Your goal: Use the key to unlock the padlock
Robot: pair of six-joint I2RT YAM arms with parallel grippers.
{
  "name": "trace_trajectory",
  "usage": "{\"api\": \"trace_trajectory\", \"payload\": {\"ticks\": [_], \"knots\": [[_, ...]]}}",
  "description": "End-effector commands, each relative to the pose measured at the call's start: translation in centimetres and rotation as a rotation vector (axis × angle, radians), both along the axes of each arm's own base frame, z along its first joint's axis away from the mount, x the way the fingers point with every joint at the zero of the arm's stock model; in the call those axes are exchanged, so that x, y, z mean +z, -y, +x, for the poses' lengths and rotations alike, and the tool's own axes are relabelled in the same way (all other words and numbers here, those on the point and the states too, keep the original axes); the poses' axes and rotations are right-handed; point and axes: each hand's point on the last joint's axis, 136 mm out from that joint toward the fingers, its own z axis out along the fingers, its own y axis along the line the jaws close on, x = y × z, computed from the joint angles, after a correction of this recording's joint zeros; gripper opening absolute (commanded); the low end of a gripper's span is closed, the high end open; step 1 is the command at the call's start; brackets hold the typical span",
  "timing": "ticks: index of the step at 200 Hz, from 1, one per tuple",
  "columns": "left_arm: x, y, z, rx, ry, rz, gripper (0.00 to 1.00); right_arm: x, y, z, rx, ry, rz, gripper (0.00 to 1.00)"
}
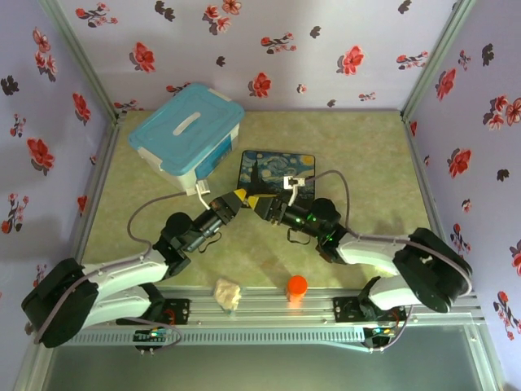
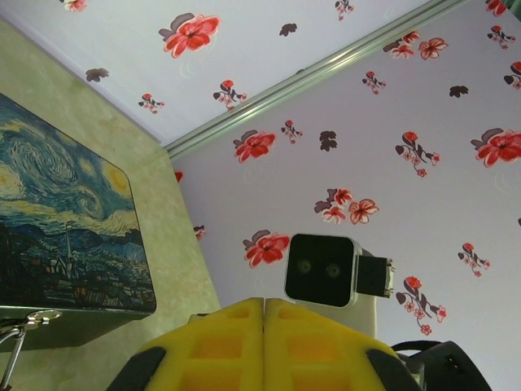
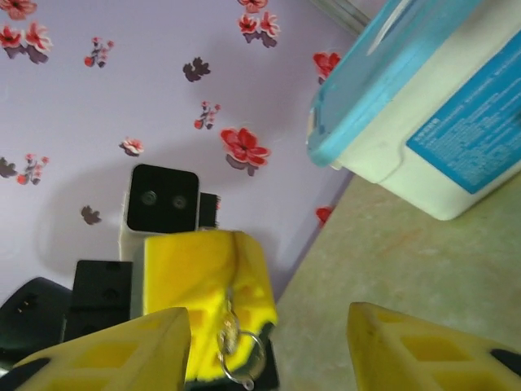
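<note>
1. Key (image 3: 229,324): a small brass-coloured piece, which I take for the key, is pinched at the seam of the left gripper (image 3: 231,277). A silver loop dangles beneath it. It hangs above the table (image 1: 366,163), just in front of the painted box (image 1: 277,167).
2. Left gripper: clenched, pads meeting, tips turned toward the other arm. This probably holds the key and presents it to the partner.
3. Right gripper (image 3: 264,322): released, its two fingers standing apart on either side of the left tips, with nothing seen on its pads. The stance suggests it is lining up on the held piece.
4. Padlock: a thin silver wire loop (image 2: 20,334) by the box's near edge may belong to the padlock, but it is too small to tell.
5. Judgement: unlocking is not yet begun, and the free arm is about to take the key.
</note>
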Motion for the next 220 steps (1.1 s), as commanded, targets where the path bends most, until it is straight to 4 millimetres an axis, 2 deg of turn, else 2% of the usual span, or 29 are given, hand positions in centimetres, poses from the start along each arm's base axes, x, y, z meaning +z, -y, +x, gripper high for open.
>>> {"api": "trace_trajectory", "payload": {"ticks": [1,27,52,90,133,177,220], "knots": [[1.6,-0.2,0.1,0.016,0.029,-0.051,0.00,3.3,-0.9,-0.4,0.049,0.043,0.136,0.44],[2.0,-0.3,0.1,0.020,0.042,-0.062,0.00,3.0,-2.2,-1.1,0.110,0.026,0.144,0.40],[2.0,-0.5,0.2,0.035,0.041,-0.064,0.00,2.8,-2.0,-1.3,0.113,0.023,0.153,0.40],[2.2,-0.8,0.5,0.057,0.052,-0.067,0.00,2.6,-2.2,-1.6,0.125,0.017,0.151,0.33],[1.8,-1.0,0.8,0.082,0.048,-0.054,0.00,2.4,-2.5,-1.8,0.139,0.006,0.158,0.33],[1.7,-1.1,0.9,0.085,0.040,-0.065,0.00,2.1,-1.8,-1.5,0.095,0.012,0.151,0.21],[1.6,-0.8,0.6,0.063,0.035,-0.065,0.00,2.4,-1.3,-0.8,0.061,0.020,0.159,0.21]]}}
